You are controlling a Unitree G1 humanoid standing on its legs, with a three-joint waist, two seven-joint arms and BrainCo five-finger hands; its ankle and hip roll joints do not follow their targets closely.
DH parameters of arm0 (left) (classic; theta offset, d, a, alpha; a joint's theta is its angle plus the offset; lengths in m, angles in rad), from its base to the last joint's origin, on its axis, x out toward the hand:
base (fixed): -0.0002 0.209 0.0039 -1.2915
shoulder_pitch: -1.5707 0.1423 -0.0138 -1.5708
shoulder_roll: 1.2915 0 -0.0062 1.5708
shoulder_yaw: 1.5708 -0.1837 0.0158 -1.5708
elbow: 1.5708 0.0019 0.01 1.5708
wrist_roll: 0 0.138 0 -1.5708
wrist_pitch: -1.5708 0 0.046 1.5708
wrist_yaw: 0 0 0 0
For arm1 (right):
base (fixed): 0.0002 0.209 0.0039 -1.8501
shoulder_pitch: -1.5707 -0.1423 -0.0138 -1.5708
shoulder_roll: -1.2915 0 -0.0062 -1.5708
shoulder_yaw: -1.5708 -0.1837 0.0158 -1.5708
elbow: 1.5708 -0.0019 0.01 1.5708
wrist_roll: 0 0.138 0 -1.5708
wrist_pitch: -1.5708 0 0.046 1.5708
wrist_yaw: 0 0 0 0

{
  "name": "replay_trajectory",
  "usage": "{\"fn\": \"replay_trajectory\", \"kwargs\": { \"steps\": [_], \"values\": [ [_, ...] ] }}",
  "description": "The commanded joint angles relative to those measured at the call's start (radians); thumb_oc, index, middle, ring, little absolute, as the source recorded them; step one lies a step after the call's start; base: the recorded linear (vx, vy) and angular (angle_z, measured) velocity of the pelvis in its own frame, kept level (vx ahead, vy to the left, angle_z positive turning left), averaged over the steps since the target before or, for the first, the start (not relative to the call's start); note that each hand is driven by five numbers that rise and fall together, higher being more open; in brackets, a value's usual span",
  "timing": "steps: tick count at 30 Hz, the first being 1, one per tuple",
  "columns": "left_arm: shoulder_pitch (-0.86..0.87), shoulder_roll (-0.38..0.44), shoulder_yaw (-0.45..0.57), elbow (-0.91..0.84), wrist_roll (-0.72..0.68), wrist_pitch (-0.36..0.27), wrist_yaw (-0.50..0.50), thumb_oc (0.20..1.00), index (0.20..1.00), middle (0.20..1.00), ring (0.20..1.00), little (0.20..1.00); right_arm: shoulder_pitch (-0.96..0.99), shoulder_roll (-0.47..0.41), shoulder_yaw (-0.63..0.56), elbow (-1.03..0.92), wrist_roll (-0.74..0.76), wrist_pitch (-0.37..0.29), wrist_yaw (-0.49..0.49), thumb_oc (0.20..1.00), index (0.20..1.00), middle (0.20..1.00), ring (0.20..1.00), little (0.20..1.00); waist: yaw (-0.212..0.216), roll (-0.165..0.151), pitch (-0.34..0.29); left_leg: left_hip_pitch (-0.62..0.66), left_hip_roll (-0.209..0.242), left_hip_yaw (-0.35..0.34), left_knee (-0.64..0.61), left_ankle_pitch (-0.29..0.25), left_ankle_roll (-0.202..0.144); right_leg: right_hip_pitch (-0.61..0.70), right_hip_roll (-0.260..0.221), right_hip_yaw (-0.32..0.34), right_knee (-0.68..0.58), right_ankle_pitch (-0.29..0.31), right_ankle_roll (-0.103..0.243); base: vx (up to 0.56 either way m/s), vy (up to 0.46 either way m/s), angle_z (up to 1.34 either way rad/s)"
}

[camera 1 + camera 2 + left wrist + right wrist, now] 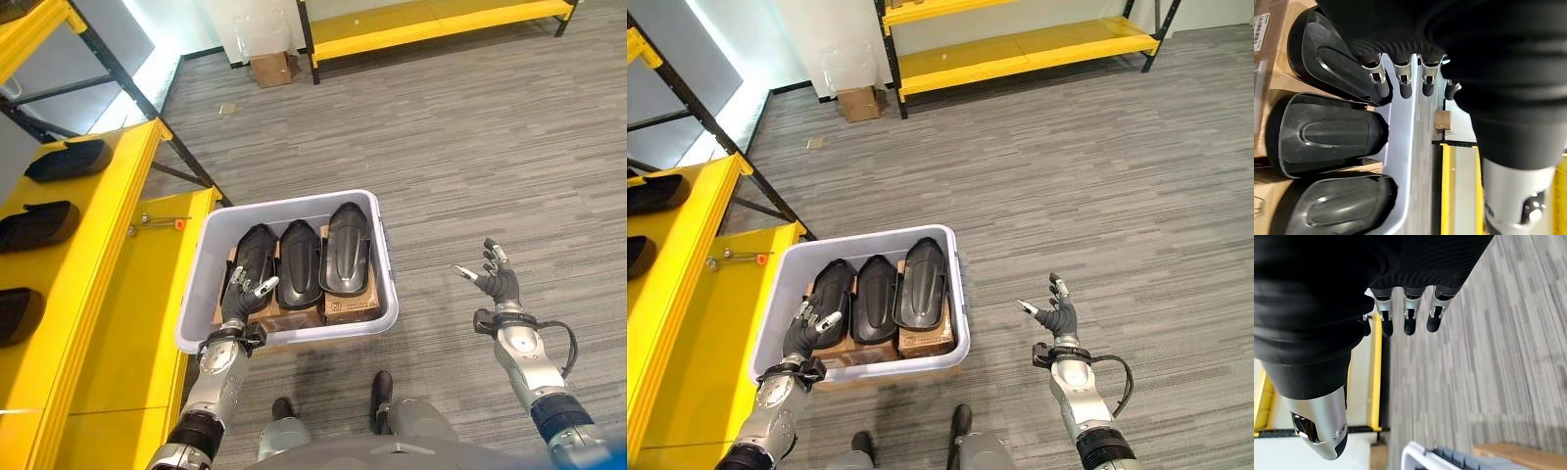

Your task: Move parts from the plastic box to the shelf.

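- Your yellow shelf (pixel 118 294) runs along the robot's left, with three black parts (pixel 39 223) already lying on its upper tier.
- The plastic box (pixel 382 255) sits on the floor just beside the shelf; three black parts (pixel 345 250) lie side by side inside it on cardboard boxes (pixel 348 308).
- Your left hand (pixel 243 294) is over the leftmost part in the box, fingers loosely spread, gripping nothing.
- Your right hand (pixel 495 277) hangs over carpet, well apart from the box, fingers spread, empty.
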Motion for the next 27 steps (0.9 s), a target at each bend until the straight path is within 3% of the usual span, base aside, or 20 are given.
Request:
{"fn": "replay_trajectory", "kwargs": {
  "steps": [1,3,5,7,10,13,16,17,18,19,22,23,26,27],
  "values": [
    [0.021,-0.008,0.039,-0.036,0.009,-0.061,0.013,1.000,1.000,1.000,1.000,1.000,-0.030,-0.031,-0.008,-0.065,0.005,-0.027,0.017,1.000,1.000,1.000,1.000,1.000,0.036,0.003,0.013,-0.028,0.025,-0.003,0.043,0.116,0.009,0.052,-0.154,0.017,-0.010,-0.013,0.132,0.00,0.400,-0.01],
    [0.032,-0.006,0.039,-0.026,0.018,-0.061,0.006,1.000,1.000,1.000,1.000,1.000,-0.023,-0.030,-0.018,-0.073,0.022,-0.027,0.024,1.000,1.000,1.000,1.000,1.000,0.037,-0.002,0.025,-0.054,0.067,-0.018,0.026,0.155,-0.005,0.066,-0.175,0.036,-0.004,-0.016,0.144,0.02,0.411,-0.01],
    [0.032,-0.005,0.038,-0.020,0.027,-0.060,0.004,1.000,1.000,1.000,1.000,1.000,-0.023,-0.028,-0.024,-0.072,0.027,-0.028,0.028,1.000,1.000,1.000,1.000,1.000,0.036,-0.005,0.030,-0.063,0.072,-0.026,0.030,0.150,-0.003,0.067,-0.186,0.044,0.004,-0.017,0.151,0.01,0.319,-0.21],
    [0.026,0.000,0.032,-0.002,0.015,-0.048,-0.010,1.000,1.000,1.000,1.000,1.000,-0.024,-0.026,-0.027,-0.060,0.080,-0.017,0.065,1.000,1.000,1.000,1.000,1.000,0.041,-0.008,0.035,-0.045,0.046,-0.032,0.022,0.075,0.008,0.055,-0.211,0.054,0.034,-0.009,0.177,-0.02,0.382,-0.16],
    [0.014,0.012,0.018,0.000,0.047,-0.024,-0.022,1.000,1.000,1.000,1.000,1.000,-0.024,-0.002,-0.033,-0.045,0.149,0.001,0.058,1.000,1.000,1.000,1.000,1.000,0.037,-0.012,0.041,-0.031,0.020,-0.004,0.052,0.027,0.021,0.050,-0.238,0.053,0.055,0.006,0.202,-0.01,0.310,-0.05],
    [-0.005,0.041,-0.009,-0.023,0.069,0.017,-0.042,1.000,1.000,1.000,1.000,1.000,-0.004,0.048,-0.048,-0.032,0.181,-0.007,0.034,1.000,1.000,1.000,1.000,1.000,0.043,-0.036,0.047,-0.022,-0.024,0.012,0.097,-0.035,0.056,0.064,-0.284,0.056,0.070,0.031,0.250,0.08,0.254,0.38],
    [0.004,0.046,-0.023,-0.045,0.085,0.027,-0.013,1.000,1.000,1.000,1.000,1.000,0.004,0.090,-0.041,-0.053,0.159,-0.003,0.049,1.000,1.000,1.000,1.000,1.000,0.076,-0.061,0.056,0.000,-0.052,0.083,0.102,-0.057,0.074,0.073,-0.320,-0.058,0.067,0.084,0.263,0.03,0.155,0.36],
    [0.027,0.058,-0.024,-0.072,0.080,0.005,0.018,1.000,1.000,1.000,1.000,1.000,-0.019,0.101,-0.014,-0.066,0.160,0.000,0.061,1.000,1.000,1.000,1.000,1.000,0.107,-0.065,0.077,0.032,-0.043,0.152,0.097,-0.079,0.067,0.079,-0.327,-0.181,0.096,0.075,0.282,-0.02,0.106,-0.39],
    [0.031,0.061,-0.024,-0.078,0.084,0.002,0.026,1.000,1.000,1.000,1.000,1.000,-0.024,0.102,-0.010,-0.068,0.168,-0.001,0.058,1.000,1.000,1.000,1.000,1.000,0.112,-0.065,0.080,0.036,-0.042,0.163,0.094,-0.080,0.068,0.080,-0.327,-0.195,0.099,0.071,0.282,-0.09,0.041,-1.05],
    [0.027,0.076,-0.038,-0.106,0.088,-0.002,0.045,1.000,1.000,1.000,1.000,1.000,-0.034,0.104,-0.008,-0.107,0.248,0.001,0.037,1.000,1.000,1.000,1.000,1.000,0.103,-0.061,0.090,0.012,-0.060,0.123,0.081,-0.086,0.093,0.043,-0.305,-0.113,0.108,0.048,0.274,-0.06,-0.029,-0.96],
    [0.024,0.099,-0.033,-0.129,0.058,0.000,0.033,1.000,1.000,1.000,1.000,1.000,-0.034,0.100,-0.018,-0.137,0.267,-0.037,0.022,1.000,1.000,1.000,1.000,1.000,0.089,-0.058,0.100,-0.008,-0.074,0.092,0.090,-0.090,0.103,0.026,-0.276,-0.055,0.118,0.021,0.265,-0.02,-0.044,0.29],
    [0.021,0.107,-0.023,-0.138,0.023,-0.010,0.007,1.000,1.000,1.000,1.000,1.000,-0.052,0.094,-0.022,-0.159,0.281,-0.079,0.032,1.000,1.000,1.000,1.000,1.000,0.092,-0.054,0.106,-0.025,-0.078,0.084,0.097,-0.090,0.106,0.019,-0.270,-0.037,0.116,0.014,0.262,-0.13,-0.068,0.64],
    [-0.010,0.106,-0.005,-0.149,-0.083,-0.027,0.003,1.000,1.000,1.000,1.000,1.000,-0.156,0.058,-0.040,-0.274,0.277,-0.109,0.015,1.000,1.000,1.000,1.000,1.000,0.106,-0.039,0.127,-0.071,-0.070,0.085,0.108,-0.064,0.097,0.002,-0.257,-0.041,0.103,0.009,0.236,-0.07,-0.032,0.15],
    [-0.031,0.103,-0.003,-0.151,-0.097,-0.039,0.015,1.000,1.000,1.000,1.000,1.000,-0.225,0.042,-0.040,-0.313,0.261,-0.091,-0.012,1.000,1.000,1.000,1.000,1.000,0.111,-0.034,0.134,-0.087,-0.064,0.081,0.114,-0.059,0.087,0.000,-0.253,-0.043,0.102,0.000,0.228,0.00,-0.009,-0.07]
  ]
}}
